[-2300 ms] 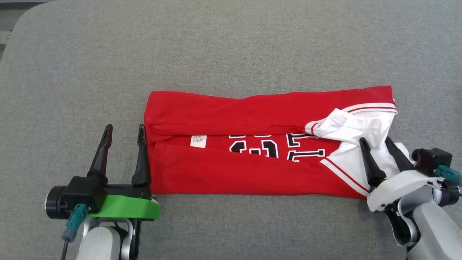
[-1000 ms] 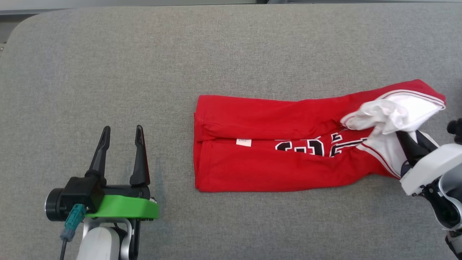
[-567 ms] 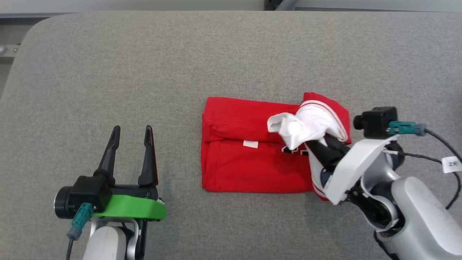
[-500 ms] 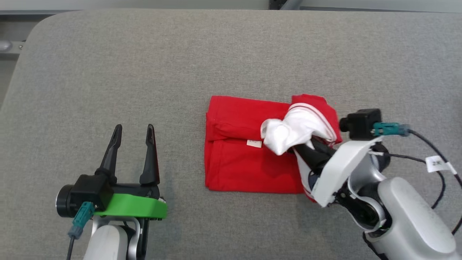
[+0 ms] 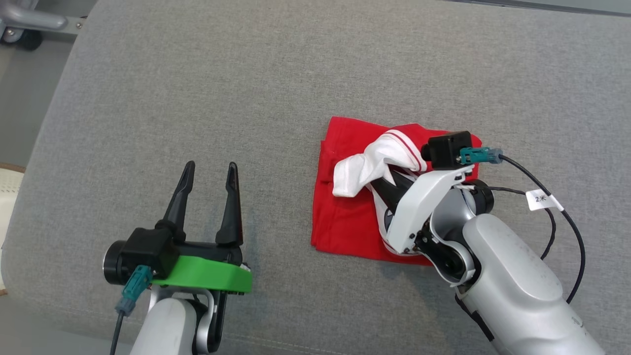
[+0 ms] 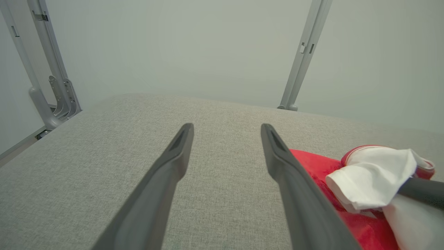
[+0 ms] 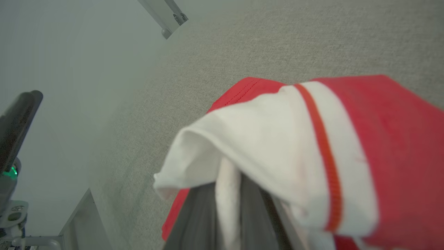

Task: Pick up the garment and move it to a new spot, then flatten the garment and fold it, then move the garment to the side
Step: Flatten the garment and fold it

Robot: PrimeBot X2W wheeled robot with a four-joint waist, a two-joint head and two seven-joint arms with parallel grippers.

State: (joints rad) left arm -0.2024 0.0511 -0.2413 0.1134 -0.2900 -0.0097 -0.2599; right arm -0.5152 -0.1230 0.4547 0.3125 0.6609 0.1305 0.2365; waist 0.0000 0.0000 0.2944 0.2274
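Two arms sit closest to me in the head view. My left gripper hangs at the lower left above the grey padded table, its two dark fingers spread wide with nothing between them, well apart from the garment. Its own wrist camera shows the same gap, with bare grey table covering between the fingers. My right gripper reaches in from the lower right, the pale forearm slanting up to it. Its fingers are pinched together on a white, red-striped edge of the garment, which drapes over the fingertips. In the right wrist view that white fabric runs down between the two grey fingers and bulges over them. A black cable with a small white tag loops off the right wrist. The garment, red with white trim, lies right of the table's middle, its red body flat on the surface and the raised white end doubled back over it. Past the table's far edge, the left wrist view shows grey metal posts against a pale wall.
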